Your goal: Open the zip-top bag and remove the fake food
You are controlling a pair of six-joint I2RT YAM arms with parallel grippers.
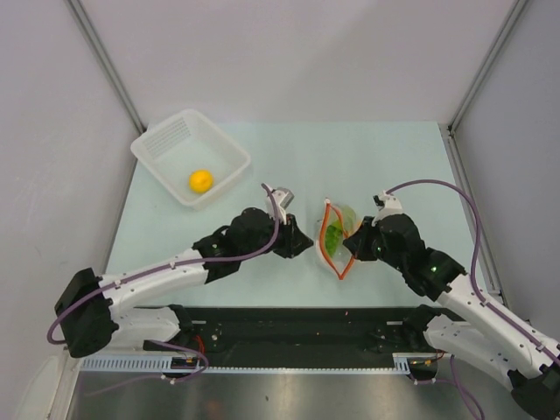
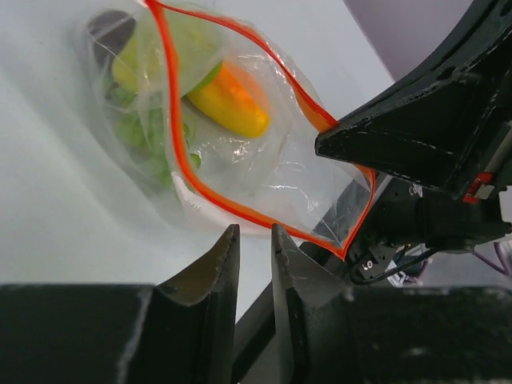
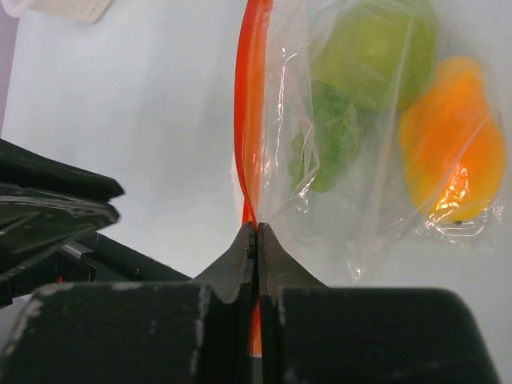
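The clear zip-top bag [image 1: 334, 236] lies mid-table with its red-orange zip mouth gaping open; it also shows in the left wrist view [image 2: 240, 152] and the right wrist view [image 3: 352, 160]. Inside are a green pear [image 3: 374, 50], an orange-yellow piece [image 3: 452, 140], green bits [image 3: 324, 144] and a dark piece [image 2: 112, 30]. My right gripper [image 3: 257, 228] is shut on the bag's zip edge [image 3: 252, 120]. My left gripper [image 2: 254, 234] is slightly open and empty, just left of the bag's mouth, apart from it. A yellow-orange round fruit [image 1: 200, 180] lies in the basket.
A white slotted basket [image 1: 166, 140] stands at the back left of the pale table. Grey walls enclose the table at the back and both sides. The black base rail runs along the near edge.
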